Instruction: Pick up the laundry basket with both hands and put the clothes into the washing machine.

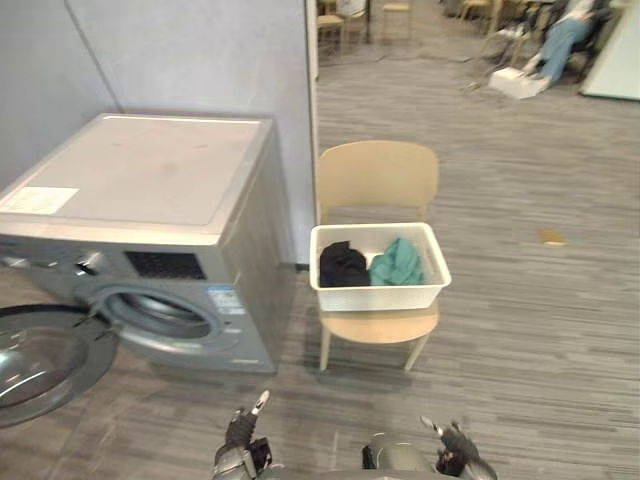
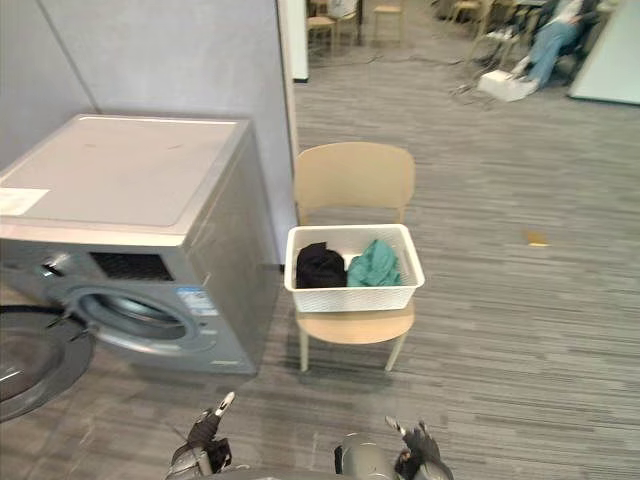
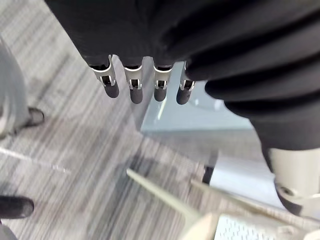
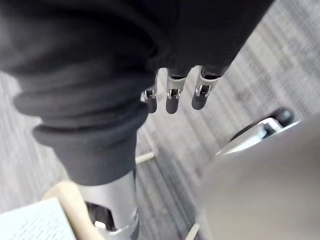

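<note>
A pale wooden chair (image 1: 377, 180) with a curved backrest stands on a grey striped carpet floor (image 1: 520, 330). Just behind it and to its left rises a plain grey partition wall (image 1: 190, 55). A small yellowish scrap (image 1: 552, 238) lies on the floor to the right, well apart from the chair. Far back, a person in blue trousers (image 1: 565, 35) sits near a white box (image 1: 517, 82) on the floor. More wooden chairs (image 1: 330, 25) stand in the distance.

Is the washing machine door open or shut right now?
Open: the door stands swung out from the washing machine, leaving the drum opening exposed.
</note>
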